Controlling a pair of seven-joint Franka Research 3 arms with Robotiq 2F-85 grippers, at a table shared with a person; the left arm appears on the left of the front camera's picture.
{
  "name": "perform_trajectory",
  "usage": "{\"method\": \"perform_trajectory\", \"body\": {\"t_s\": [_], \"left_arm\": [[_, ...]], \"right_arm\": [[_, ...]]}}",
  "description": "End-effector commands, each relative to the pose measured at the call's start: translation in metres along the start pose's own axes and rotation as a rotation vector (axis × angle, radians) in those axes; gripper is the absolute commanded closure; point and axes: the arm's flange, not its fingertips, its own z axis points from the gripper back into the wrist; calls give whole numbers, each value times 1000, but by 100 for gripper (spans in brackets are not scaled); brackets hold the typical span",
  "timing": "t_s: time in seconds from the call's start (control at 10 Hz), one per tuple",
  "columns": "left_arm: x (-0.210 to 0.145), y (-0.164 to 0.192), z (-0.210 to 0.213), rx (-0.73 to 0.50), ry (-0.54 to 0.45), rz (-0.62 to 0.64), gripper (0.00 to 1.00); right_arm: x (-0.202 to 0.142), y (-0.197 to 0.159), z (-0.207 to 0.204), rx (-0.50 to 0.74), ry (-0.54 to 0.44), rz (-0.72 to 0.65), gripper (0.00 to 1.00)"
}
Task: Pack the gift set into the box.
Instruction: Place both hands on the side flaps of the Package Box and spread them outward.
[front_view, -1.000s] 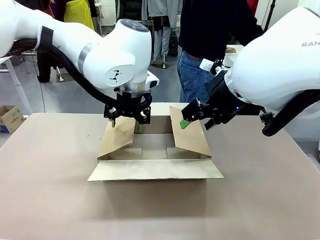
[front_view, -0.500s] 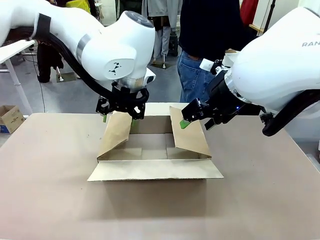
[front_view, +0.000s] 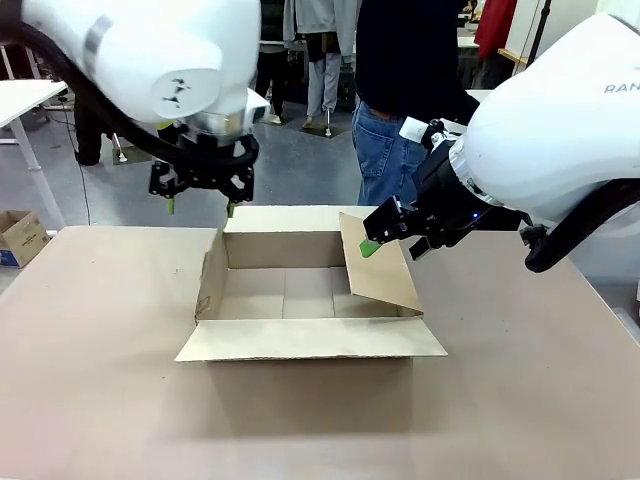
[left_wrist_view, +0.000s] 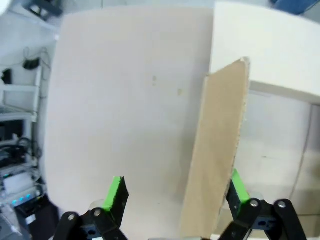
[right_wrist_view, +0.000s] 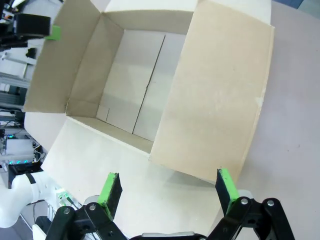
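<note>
Front view: box sits in the middle of the tabletop, top open, bottom panels and their seam visible inside. Near flap is folded out flat toward the robot side. Far flap looks tipped back toward the person. Left flap stands close to upright. Right flap leans in over the opening.

Left pincer hangs above the box's far-left corner, released, fingers spread, nothing in it. Its inner fingertip is just above the left flap's top corner, apart from it as far as I can tell. Left wrist view: that flap runs edge-on between the two green pads, nearer the picture-right one and farther along than the tips.

Right wrist view: right pincer is released too, fingers wide, looking down into the box. The right flap's free edge lies across the gap between them, and the picture-right pad overlaps that edge. Front view puts one of its green pads against the flap's far top corner; real contact or just lined up, can't tell.

The person, in dark top and jeans, stands at the far side behind the box. Small cardboard box sits on the floor off the tabletop's left.
</note>
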Motion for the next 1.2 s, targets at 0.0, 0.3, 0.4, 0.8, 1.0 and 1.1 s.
{"method": "perform_trajectory", "body": {"t_s": [0.0, 0.3, 0.4, 0.8, 1.0, 1.1], "left_arm": [[1, 41, -18, -105, 58, 12, 0], [12, 105, -45, -278, 131, 113, 0], [12, 128, -54, -345, 147, 150, 0], [7, 169, -129, -662, 364, -13, 0], [6, 169, -110, -570, 279, 100, 0], [6, 169, -110, -570, 279, 100, 0]], "right_arm": [[-1, -3, 2, 4, 5, 27, 0], [-1, -3, 2, 4, 5, 27, 0], [-1, -3, 2, 4, 5, 27, 0], [-1, -3, 2, 4, 5, 27, 0], [-1, -3, 2, 4, 5, 27, 0], [-1, -3, 2, 4, 5, 27, 0]]}}
